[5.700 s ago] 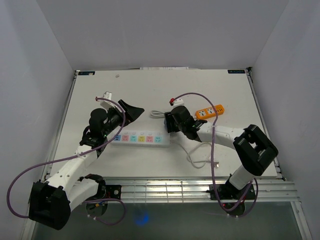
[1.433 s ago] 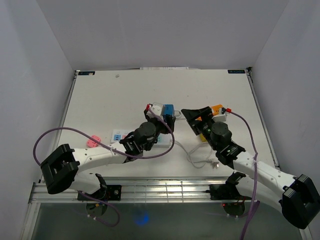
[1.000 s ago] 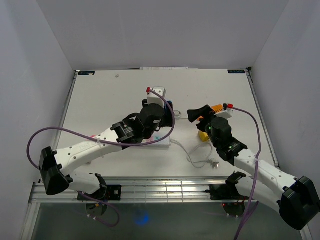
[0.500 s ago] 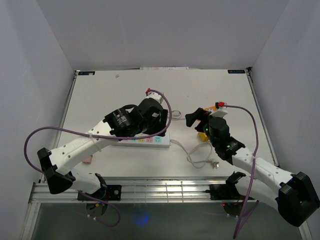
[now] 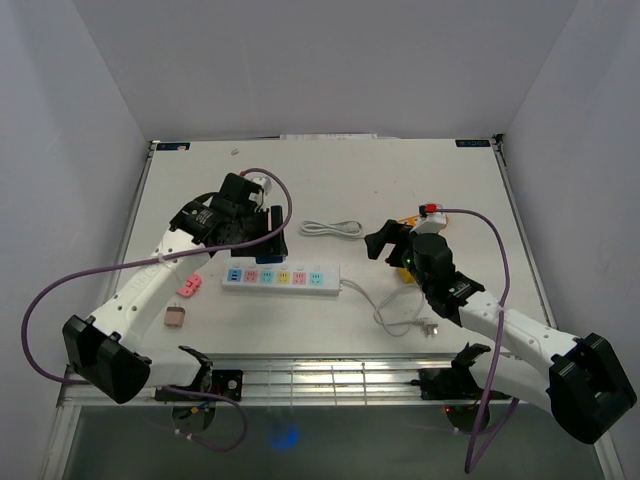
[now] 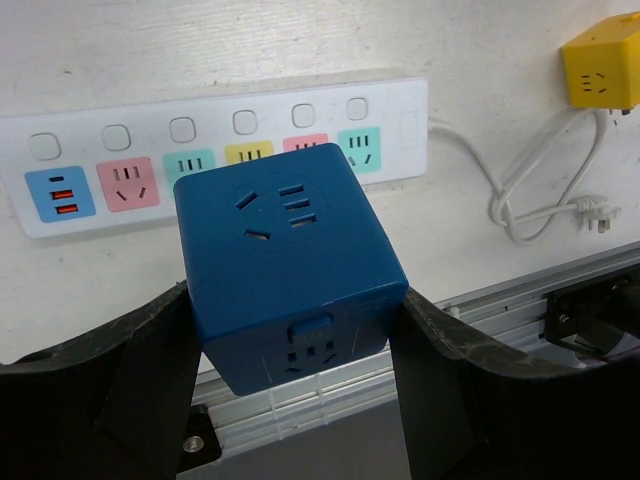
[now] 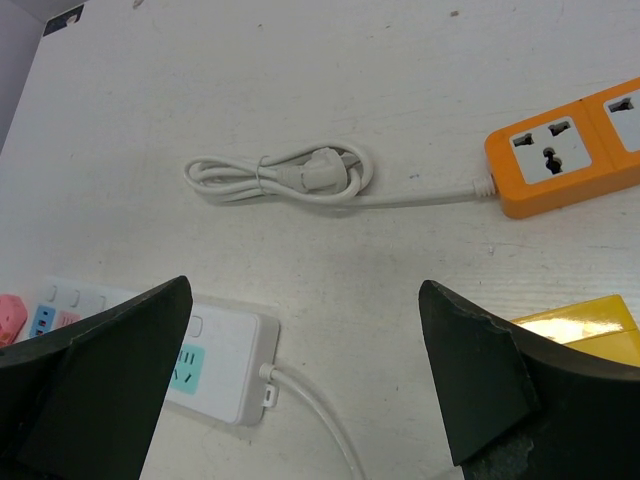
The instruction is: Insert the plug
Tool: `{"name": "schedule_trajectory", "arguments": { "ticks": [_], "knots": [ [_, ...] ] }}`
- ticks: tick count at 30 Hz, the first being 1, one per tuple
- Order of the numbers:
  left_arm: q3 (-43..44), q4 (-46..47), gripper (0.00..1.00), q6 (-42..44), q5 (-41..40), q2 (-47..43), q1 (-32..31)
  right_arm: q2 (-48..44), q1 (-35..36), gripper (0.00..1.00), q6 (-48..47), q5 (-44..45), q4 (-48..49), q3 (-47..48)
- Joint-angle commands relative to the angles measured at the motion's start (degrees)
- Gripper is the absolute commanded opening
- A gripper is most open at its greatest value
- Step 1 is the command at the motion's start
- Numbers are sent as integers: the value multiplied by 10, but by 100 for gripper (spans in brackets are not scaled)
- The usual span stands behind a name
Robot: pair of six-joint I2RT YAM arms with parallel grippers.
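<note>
A blue cube-shaped plug (image 6: 285, 260) sits between the fingers of my left gripper (image 6: 290, 335), which is shut on its two sides. The face toward the camera has socket holes; its prongs are hidden. It hangs above the white power strip (image 6: 400, 125) with coloured sockets. From above, the left gripper (image 5: 268, 232) hovers just behind the left end of the strip (image 5: 283, 279). My right gripper (image 5: 385, 241) is open and holds nothing; in its wrist view the right gripper (image 7: 303, 310) is over bare table beside the strip's right end (image 7: 215, 375).
A coiled white cable (image 5: 333, 229) lies behind the strip. The strip's own cord ends in a loose white plug (image 5: 432, 327). A yellow cube adapter (image 7: 590, 325) and an orange power strip (image 7: 565, 150) lie under the right arm. A small pink adapter and a small beige one lie at the front left.
My left arm has swung left with the blue cube, from over the strip's right end to behind its left end. The right gripper has shifted slightly left and stays open.
</note>
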Motion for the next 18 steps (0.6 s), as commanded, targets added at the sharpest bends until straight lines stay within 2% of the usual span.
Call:
{"name": "schedule_trajectory", "arguments": {
  "ticks": [1,4,9,18],
  "knots": [
    [-25,23,0,58,109,9,50,5,-2,100,-18,-4,27,12],
    [-45,35,0,87,134,17,80,9,-2,100,-19,-3,27,13],
    [-54,20,0,122,121,32,116,13,-2,100,-18,-5,27,15],
    [-66,20,0,168,117,60,118,17,-2,100,-19,-2,27,14]
  ]
}}
